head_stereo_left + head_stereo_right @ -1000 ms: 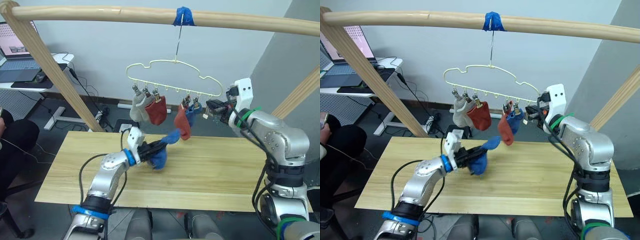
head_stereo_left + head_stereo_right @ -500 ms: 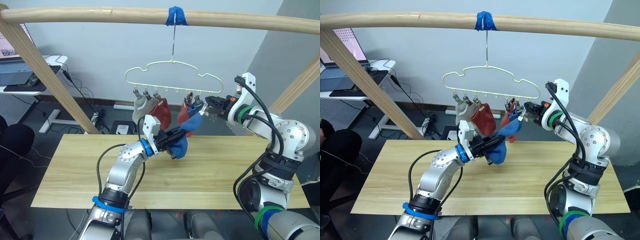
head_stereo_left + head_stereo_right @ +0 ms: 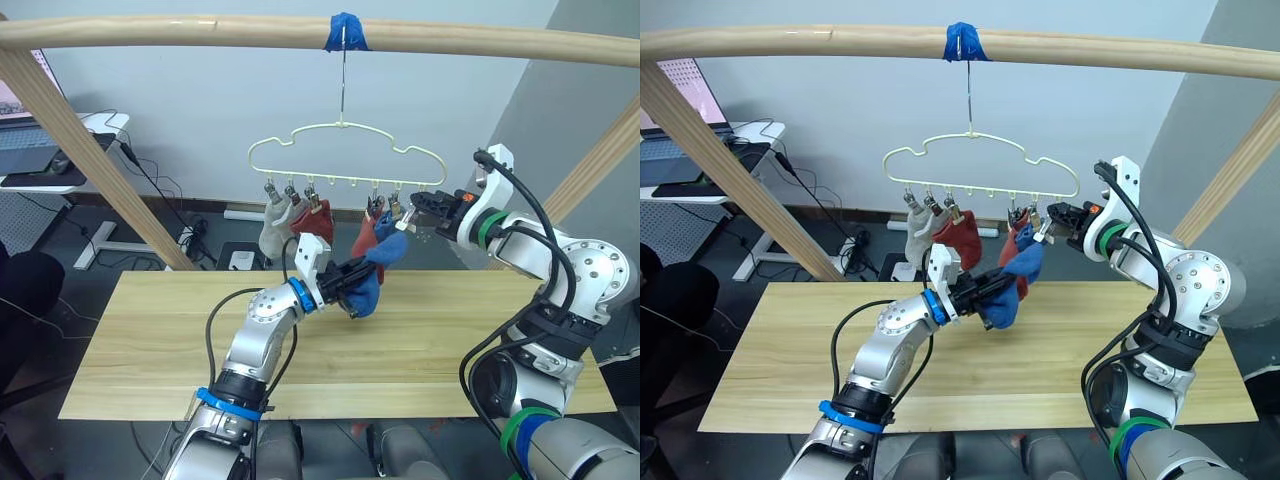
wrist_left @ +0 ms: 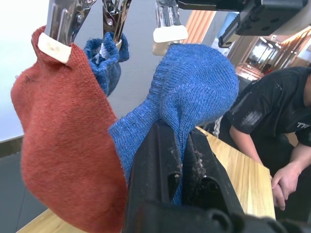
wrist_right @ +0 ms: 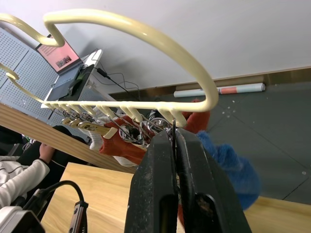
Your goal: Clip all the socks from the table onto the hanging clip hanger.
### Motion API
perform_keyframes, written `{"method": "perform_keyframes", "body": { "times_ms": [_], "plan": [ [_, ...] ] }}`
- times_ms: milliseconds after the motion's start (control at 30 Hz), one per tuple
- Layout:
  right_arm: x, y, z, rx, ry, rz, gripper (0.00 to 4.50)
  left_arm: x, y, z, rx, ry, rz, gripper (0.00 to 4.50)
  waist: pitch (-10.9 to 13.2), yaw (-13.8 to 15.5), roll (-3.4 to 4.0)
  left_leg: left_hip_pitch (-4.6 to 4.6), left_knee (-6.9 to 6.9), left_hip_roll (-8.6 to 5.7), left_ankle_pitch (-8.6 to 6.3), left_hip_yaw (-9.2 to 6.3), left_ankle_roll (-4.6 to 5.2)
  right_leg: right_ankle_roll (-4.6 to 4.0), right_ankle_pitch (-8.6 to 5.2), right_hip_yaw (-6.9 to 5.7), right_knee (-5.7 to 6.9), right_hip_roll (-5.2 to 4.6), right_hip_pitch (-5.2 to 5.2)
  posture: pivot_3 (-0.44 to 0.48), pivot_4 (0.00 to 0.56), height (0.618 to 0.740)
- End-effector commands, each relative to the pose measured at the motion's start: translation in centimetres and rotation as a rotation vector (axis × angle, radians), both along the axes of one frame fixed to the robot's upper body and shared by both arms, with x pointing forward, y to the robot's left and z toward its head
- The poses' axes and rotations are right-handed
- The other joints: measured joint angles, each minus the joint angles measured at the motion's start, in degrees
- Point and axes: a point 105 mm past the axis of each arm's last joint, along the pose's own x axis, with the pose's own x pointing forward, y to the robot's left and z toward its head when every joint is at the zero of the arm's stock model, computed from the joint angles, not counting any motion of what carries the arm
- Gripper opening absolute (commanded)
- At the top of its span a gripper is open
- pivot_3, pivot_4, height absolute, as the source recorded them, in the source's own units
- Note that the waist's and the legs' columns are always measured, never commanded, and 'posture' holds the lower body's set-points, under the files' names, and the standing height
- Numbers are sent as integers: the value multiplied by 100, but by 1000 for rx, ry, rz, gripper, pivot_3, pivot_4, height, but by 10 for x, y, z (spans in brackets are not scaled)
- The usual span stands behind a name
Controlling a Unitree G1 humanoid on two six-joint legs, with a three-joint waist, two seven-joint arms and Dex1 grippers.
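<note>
The pale-yellow clip hanger (image 3: 345, 158) is hanging by its metal hook from a wooden pole (image 3: 200, 30), at a wrap of blue tape (image 3: 345, 32), above the far edge of the light wooden table (image 3: 150, 330). Along its lower bar, clips are holding a light grey sock (image 3: 273, 225) and a rust red sock (image 3: 318, 222) at the left, and another rust red sock (image 3: 364, 238) with a small blue sock (image 4: 108, 60) just beside it further right.

The left gripper (image 3: 352, 278) is reaching up from over the table, its two black fingers closed on a loose blue sock (image 3: 372, 277), pinching it near the middle. In the left wrist view the upper end of this sock is touching the white-tipped end clip (image 4: 169, 33), just beside the clipped blue sock and the red sock.

The right gripper (image 3: 418, 209) is reaching in from the right at the height of the clip row, its fingers pressed together around the thin metal wire of the end clip, as the right wrist view shows, just under the right curve of the hanger.

A person in a black shirt (image 4: 272, 111) is sitting beyond the table, hands held together in front of the lap. A laptop (image 3: 685, 95) is standing on a white desk at the far left.
</note>
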Motion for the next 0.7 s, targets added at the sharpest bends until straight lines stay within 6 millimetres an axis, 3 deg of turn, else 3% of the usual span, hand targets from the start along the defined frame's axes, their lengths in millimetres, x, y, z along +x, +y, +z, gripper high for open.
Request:
{"method": "perform_keyframes", "body": {
  "times_ms": [33,267,633,700],
  "plan": [
    [-4,4,18,3,-72,17,0,4,-3,12,-16,-55,8,12,0,-3,0,0,0,0,0,0,0,0,0,0,0,0,0,-81,134,740],
    [-4,6,18,8,-68,23,0,12,-4,22,-52,-80,36,12,0,-7,0,-1,0,-1,0,0,0,0,0,0,0,0,0,-85,137,740],
    [-6,12,15,17,-60,40,0,12,-9,22,-48,-88,20,12,0,-11,0,-1,0,-1,0,1,0,0,0,1,-1,0,0,-82,140,740],
    [-7,15,16,33,-65,59,508,10,-10,23,-47,-90,11,0,0,-11,0,-1,0,-1,0,1,0,0,0,0,0,0,0,-82,140,740]
  ]
}}
